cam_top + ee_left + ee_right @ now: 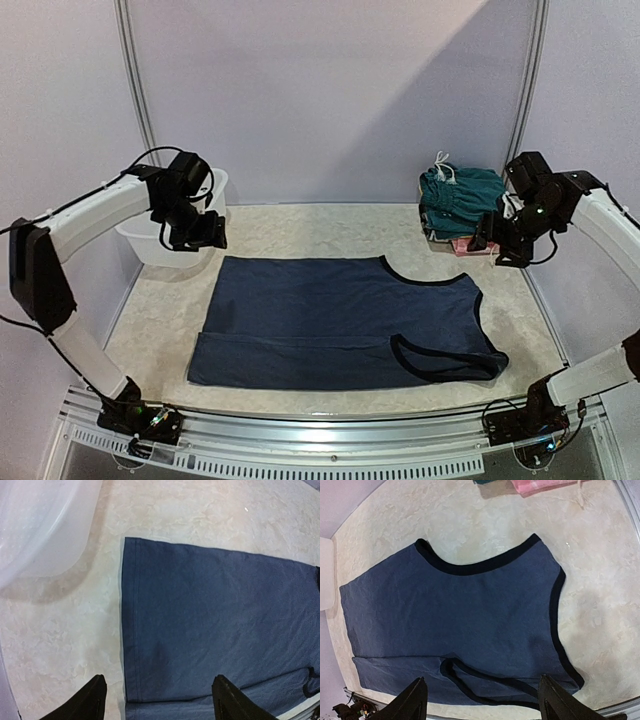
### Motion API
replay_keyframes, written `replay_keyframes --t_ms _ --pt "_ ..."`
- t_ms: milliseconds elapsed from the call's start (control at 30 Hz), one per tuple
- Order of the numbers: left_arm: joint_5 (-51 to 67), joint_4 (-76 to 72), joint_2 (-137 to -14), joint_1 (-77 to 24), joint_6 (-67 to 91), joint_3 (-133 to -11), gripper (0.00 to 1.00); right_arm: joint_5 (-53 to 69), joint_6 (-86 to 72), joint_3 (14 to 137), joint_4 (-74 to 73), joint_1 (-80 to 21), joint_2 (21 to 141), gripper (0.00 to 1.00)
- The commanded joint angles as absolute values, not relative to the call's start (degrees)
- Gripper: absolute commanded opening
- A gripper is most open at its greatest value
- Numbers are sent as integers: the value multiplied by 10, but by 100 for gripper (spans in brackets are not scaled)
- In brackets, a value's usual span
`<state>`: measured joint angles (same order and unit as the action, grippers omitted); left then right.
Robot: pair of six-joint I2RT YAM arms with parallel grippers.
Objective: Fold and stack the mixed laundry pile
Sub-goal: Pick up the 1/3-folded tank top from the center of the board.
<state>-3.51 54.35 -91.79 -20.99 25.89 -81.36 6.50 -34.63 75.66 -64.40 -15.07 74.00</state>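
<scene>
A navy sleeveless top (340, 320) with dark trim lies flat in the middle of the table, its near strip folded over. No print shows on it. It also shows in the left wrist view (215, 620) and the right wrist view (460, 615). Dark teal shorts (462, 195) with a white drawstring lie folded on pink cloth (468, 246) at the back right. My left gripper (195, 232) is open and empty above the top's far left corner (160, 702). My right gripper (497, 245) is open and empty by the stack, high over the top (482, 702).
A white plastic tub (150, 240) stands at the back left, under the left arm, and shows in the left wrist view (35, 525). Pale walls close the back and sides. A metal rail (330, 430) runs along the near edge.
</scene>
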Motion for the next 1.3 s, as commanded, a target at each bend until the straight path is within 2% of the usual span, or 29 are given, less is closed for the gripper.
replay_keyframes --t_ms 0,267,600,833,1100,1267 --pt "-5 526 -998 -180 208 -875 69 70 -340 793 -594 -183 776 77" --pt "-32 547 -1150 -165 160 -978 55 62 -344 835 -602 -231 849 77" --pt "-67 572 -1293 -141 115 -1093 45 56 -340 847 -623 -245 894 77" --pt "-69 588 -1352 -130 107 -1144 40 57 -329 873 -636 -246 930 77" --pt "-67 589 -1379 -120 113 -1146 35 58 -318 884 -643 -247 954 77" --pt "-50 583 -1392 -120 118 -1140 26 55 -315 881 -645 -247 958 77"
